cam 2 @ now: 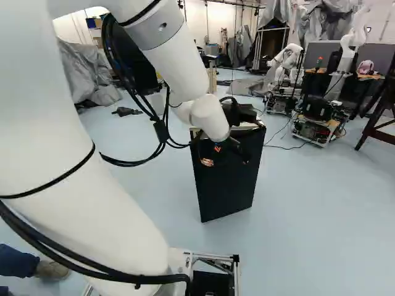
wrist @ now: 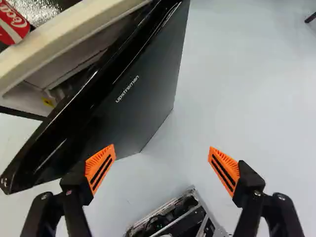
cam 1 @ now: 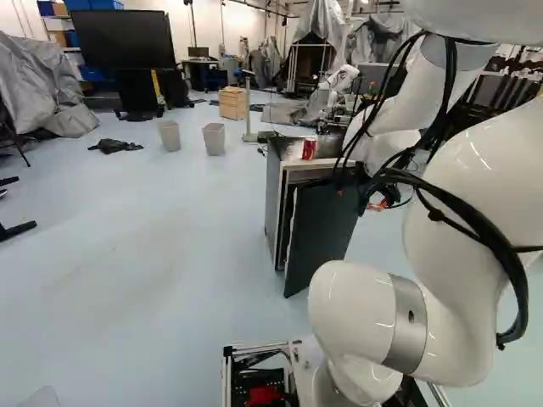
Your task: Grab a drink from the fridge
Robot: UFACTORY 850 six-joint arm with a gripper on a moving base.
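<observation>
A small black fridge (cam 1: 275,199) stands ahead of the base with its dark door (cam 1: 322,233) partly open. In the left base view my gripper (cam 1: 382,203) is beside the door's upper part; the right base view shows the gripper (cam 2: 216,157) in front of the door (cam 2: 228,188). The wrist view has the gripper (wrist: 162,169) open, nothing between its fingers, one finger overlapping the lower part of the door (wrist: 143,98). A gap shows between door and pale fridge frame (wrist: 64,37); little of the inside is visible. A red can (cam 1: 310,148) stands on top of the fridge.
Two grey bins (cam 1: 214,138) and a wooden drawer box (cam 1: 232,103) stand farther back. Another robot (cam 2: 287,61) is behind the fridge. The base's metal frame (wrist: 170,207) shows beyond the fingertips in the wrist view.
</observation>
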